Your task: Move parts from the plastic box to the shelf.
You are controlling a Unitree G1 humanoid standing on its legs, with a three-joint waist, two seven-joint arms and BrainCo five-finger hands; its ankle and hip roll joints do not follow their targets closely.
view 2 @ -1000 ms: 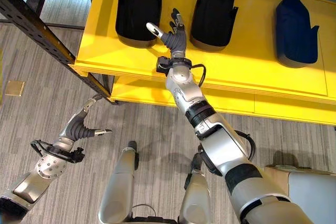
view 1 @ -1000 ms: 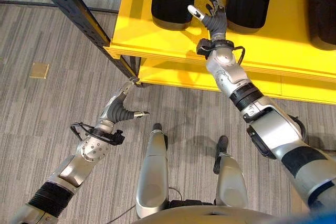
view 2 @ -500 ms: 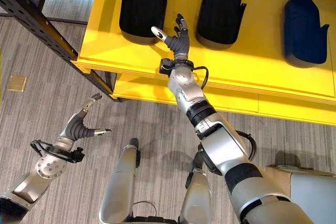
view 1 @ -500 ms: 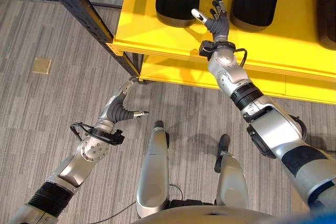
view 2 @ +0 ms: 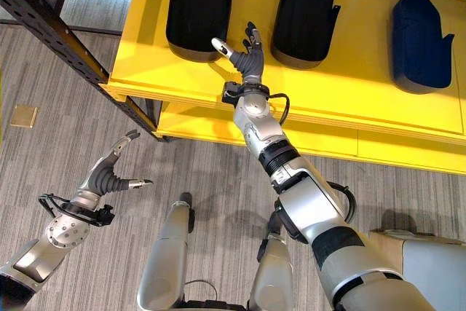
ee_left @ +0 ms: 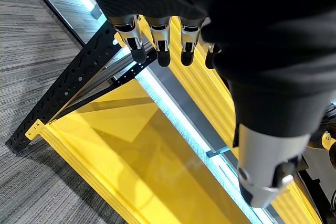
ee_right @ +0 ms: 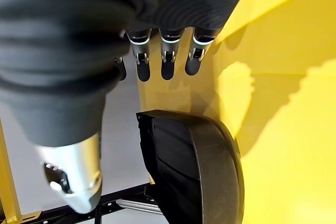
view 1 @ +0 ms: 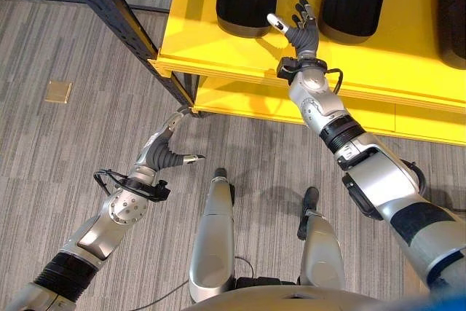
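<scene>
Little moved: right hand (view 2: 247, 56) splayed, empty, over yellow shelf (view 2: 349, 85) between black parts (view 2: 198, 5); left hand (view 1: 162, 152) relaxed.

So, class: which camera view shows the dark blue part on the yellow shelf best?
The right eye view: the dark blue part lies whole on the yellow shelf. The left eye view cuts it off at the picture's edge.

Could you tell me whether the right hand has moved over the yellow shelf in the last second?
Barely. The whole view shifted, and the right hand sits between the same two black parts on the yellow shelf, open, holding nothing.
</scene>
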